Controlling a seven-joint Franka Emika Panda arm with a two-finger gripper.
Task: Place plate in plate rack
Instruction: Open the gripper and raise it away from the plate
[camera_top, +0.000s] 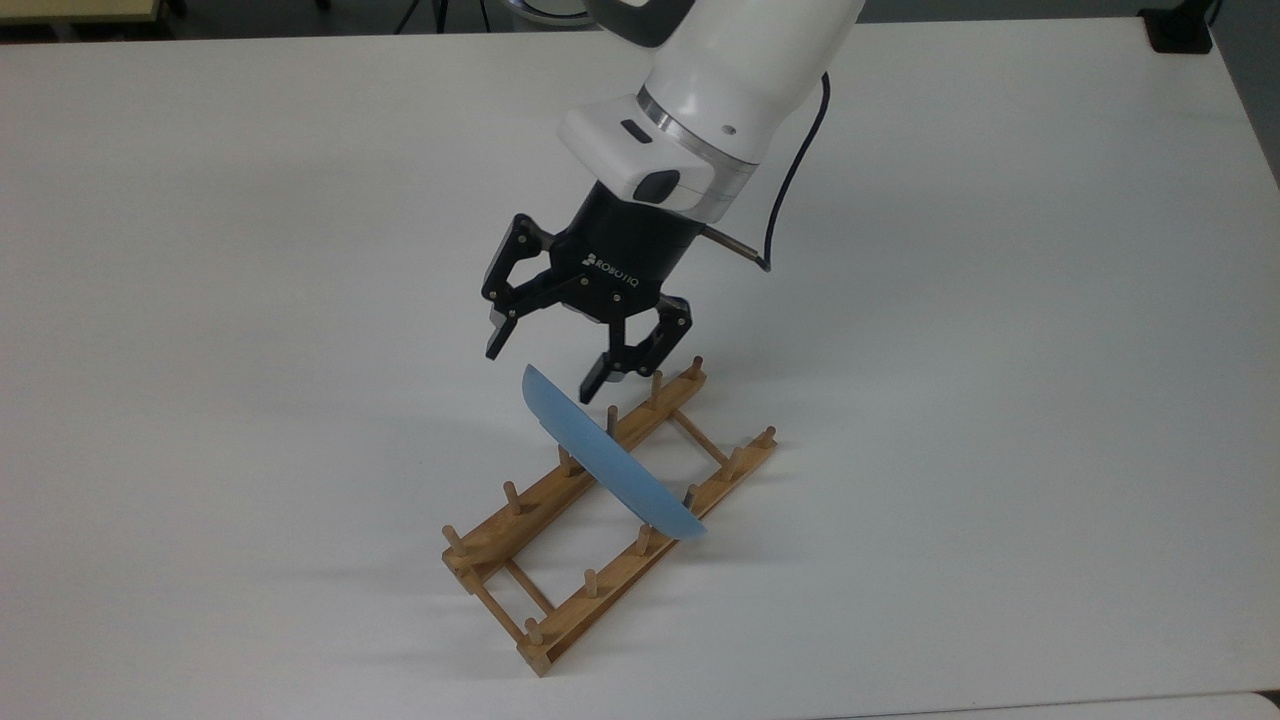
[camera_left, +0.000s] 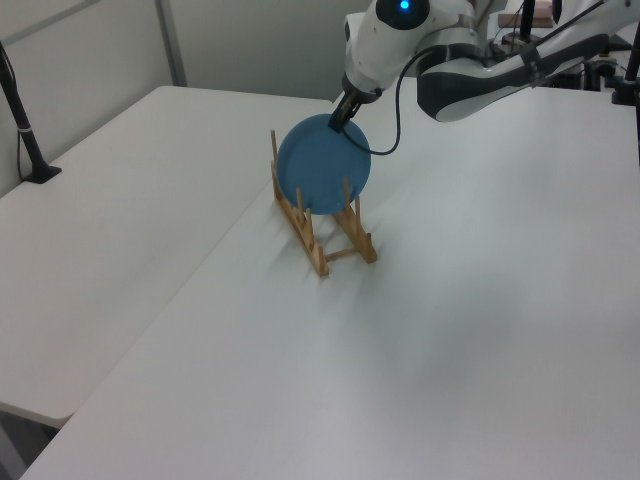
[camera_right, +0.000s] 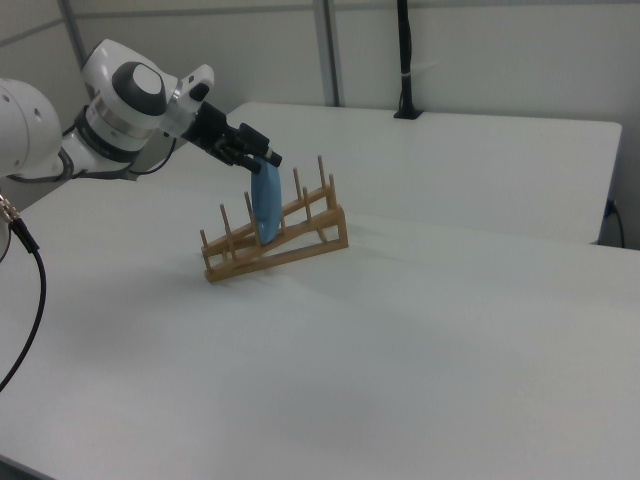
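The arm's white last link came down from the top view's twelve o'clock edge and slanted toward seven o'clock, ending in a white wrist block and a black hand. A dark cable looped off the wrist at about four o'clock. The gripper (camera_top: 545, 367) pointed downward with its two fingers spread wide apart, gripping nothing; one fingertip (camera_top: 494, 346) sat at about nine o'clock of the gap, the other at about three o'clock. In the left view the gripper (camera_left: 343, 113) hung from a bent white elbow. In the right view the gripper (camera_right: 262, 157) reached toward four o'clock.
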